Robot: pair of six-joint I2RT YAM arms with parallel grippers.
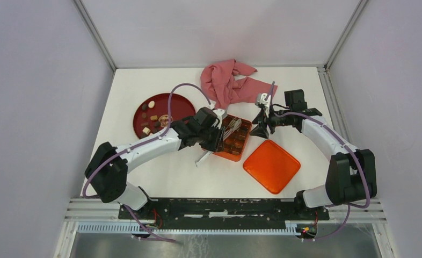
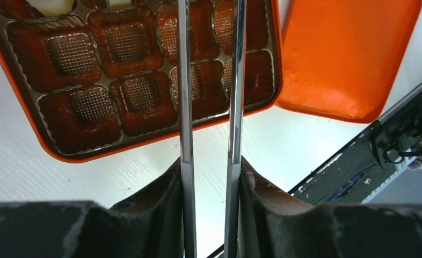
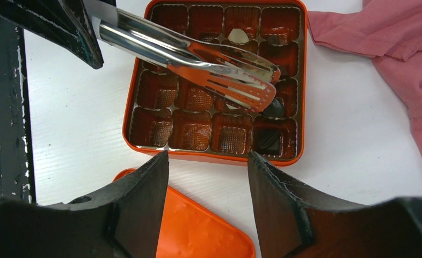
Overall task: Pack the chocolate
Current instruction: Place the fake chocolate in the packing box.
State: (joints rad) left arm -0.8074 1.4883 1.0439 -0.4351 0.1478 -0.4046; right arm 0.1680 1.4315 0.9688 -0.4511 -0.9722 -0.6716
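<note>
Left claw (image 2: pixel 209 177) clenches tongs (image 3: pixel 219 75) over tin (image 3: pixel 127 118), frame centre; right claw (image 3: pixel 208 161) released, empty. Risk: skewed tongs could drop chocolate (image 3: pixel 268 141) outside compartments.

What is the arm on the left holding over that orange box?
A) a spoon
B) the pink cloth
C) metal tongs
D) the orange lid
C: the left gripper is clamped on a pair of metal tongs, and their tips reach over the orange tin.
</note>
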